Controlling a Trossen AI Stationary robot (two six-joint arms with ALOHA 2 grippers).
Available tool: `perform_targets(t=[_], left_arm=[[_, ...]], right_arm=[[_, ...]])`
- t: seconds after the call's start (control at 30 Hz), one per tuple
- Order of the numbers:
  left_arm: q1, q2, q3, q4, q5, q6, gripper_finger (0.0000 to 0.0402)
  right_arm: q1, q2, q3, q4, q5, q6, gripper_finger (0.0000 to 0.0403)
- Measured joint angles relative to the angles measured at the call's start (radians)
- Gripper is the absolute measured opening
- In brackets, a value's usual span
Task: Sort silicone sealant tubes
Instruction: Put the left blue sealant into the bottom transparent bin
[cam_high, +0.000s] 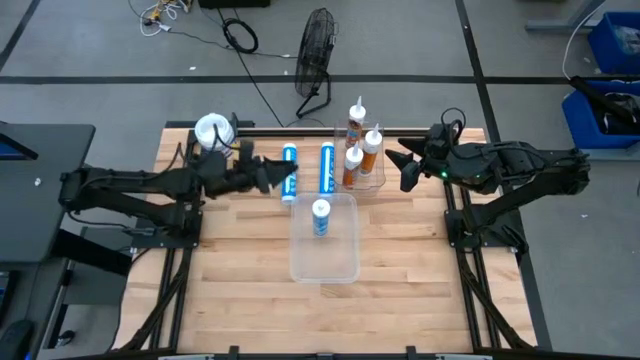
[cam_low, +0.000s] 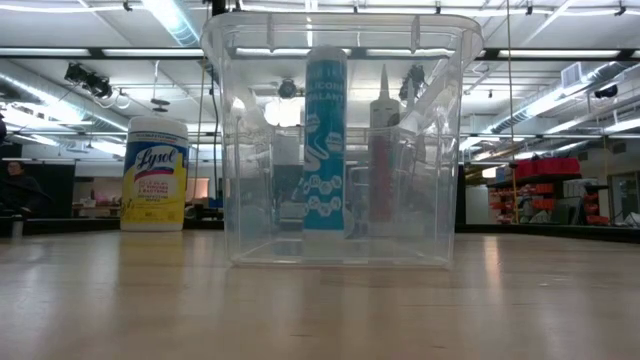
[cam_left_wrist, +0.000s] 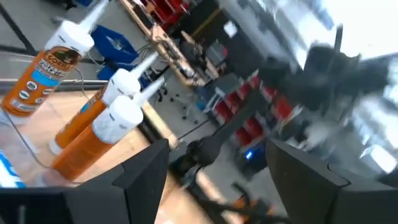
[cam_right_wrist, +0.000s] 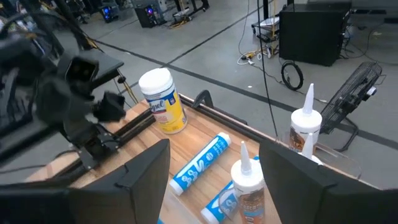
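Two blue silicone sealant tubes (cam_high: 327, 168) (cam_high: 289, 158) lie side by side on the table. A third blue tube (cam_high: 321, 216) stands upright in a clear bin (cam_high: 326, 262). Three orange tubes (cam_high: 360, 150) stand upright in a smaller clear container (cam_high: 383, 172) at the far side. My left gripper (cam_high: 292, 180) hangs open in the air over the middle of the left lying tube, with nothing between its fingers (cam_left_wrist: 143, 171). My right gripper (cam_high: 402, 168) hangs open to the right of the orange tubes, holding nothing.
A yellow canister with a white lid (cam_high: 213, 130) stands at the table's far left corner. A black fan (cam_high: 317, 55) and cables lie on the floor beyond the far edge. Bare wood spreads along the table's near half.
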Motion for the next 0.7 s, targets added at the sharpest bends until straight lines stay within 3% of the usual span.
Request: perform_targets(t=[0.17,0.47,0.57,0.7], left_arm=[[0.060,0.009,0.130,-0.171,0.019,-0.065,0.0273],[0.214,0.160,0.611,-0.969,0.037,-0.001,0.0273],[0.274,0.233,0.699,-1.080,0.045,0.005,0.0273],[0.348,0.317,0.742,-1.082,0.129,0.022,0.0273]], right_arm=[[0.000,0.000,0.000,-0.002,0.000,-0.030,0.0249],[0.001,0.000,0.000,-0.003,-0.035,-0.069,0.0249],[0.001,0.000,0.000,-0.019,-0.050,-0.072,0.0249],[0.001,0.000,0.000,-0.064,-0.061,-0.041,0.0249]])
